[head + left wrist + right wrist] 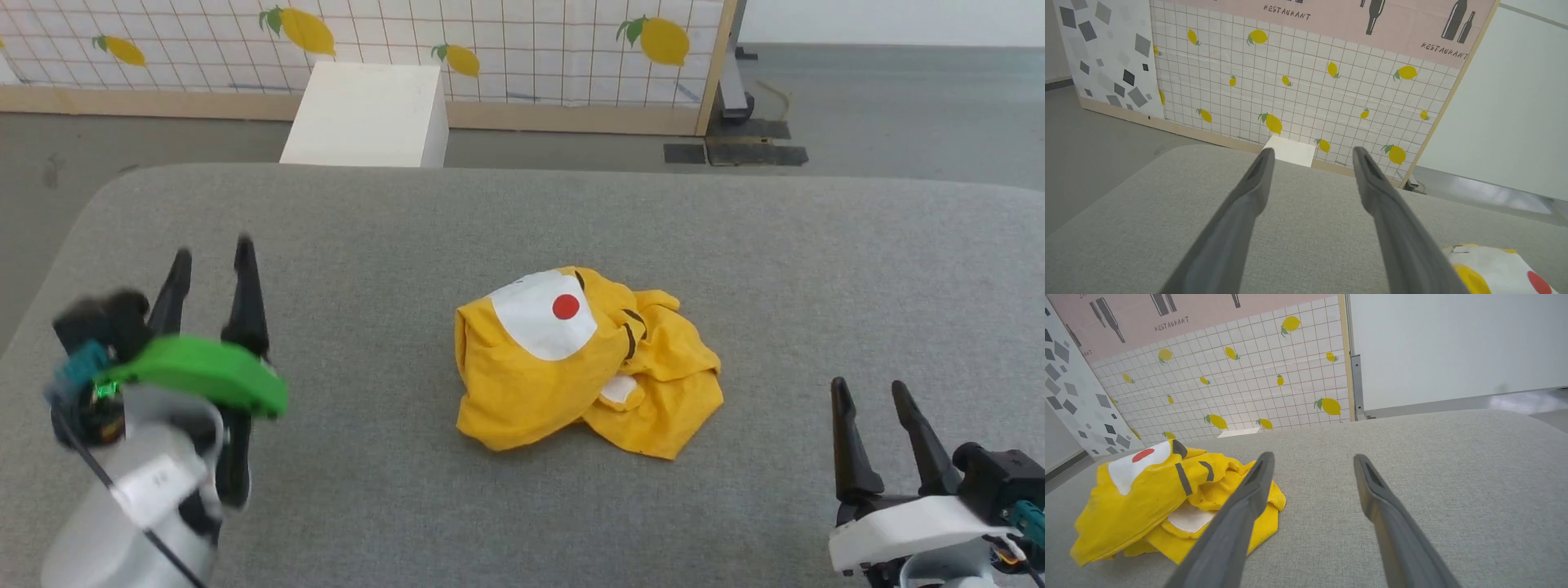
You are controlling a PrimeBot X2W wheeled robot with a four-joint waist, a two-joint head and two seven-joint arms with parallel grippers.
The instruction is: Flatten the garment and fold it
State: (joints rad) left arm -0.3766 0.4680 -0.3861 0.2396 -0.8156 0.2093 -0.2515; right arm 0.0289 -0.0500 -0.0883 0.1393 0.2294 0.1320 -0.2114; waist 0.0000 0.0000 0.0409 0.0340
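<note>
The shirt (584, 359) lies crumpled in a loose heap near the middle of the pad (735, 245), well apart from both grippers. A white patch with a red dot faces up on its far left part, and yellow folds with dark stripes are bunched toward the right. It looks like thin cotton: light, limp and unlikely to slip on the woven cover, so it should drag a little rather than slide freely. Nothing about it is fragile. A pinch on a single layer at an outer edge would serve best. The corner nearest the robot on the right side sticks out flat and looks easiest to reach. Which edge is hem, sleeve or collar I cannot tell, since the layers are tucked under one another.

The left gripper (212, 253) hovers above the pad at the left, somewhat blurred in the head view. Its wrist view shows the fingers spread wide with nothing between them. The right gripper (868, 385) hovers at the near right, jaws likewise apart and empty, with the shirt just off to its left.

The pad is grey, soft-looking and round-cornered. Beyond it stand a white box (367, 114) on a grey floor (898, 98) and a tiled screen (522, 49) printed with lemons.
</note>
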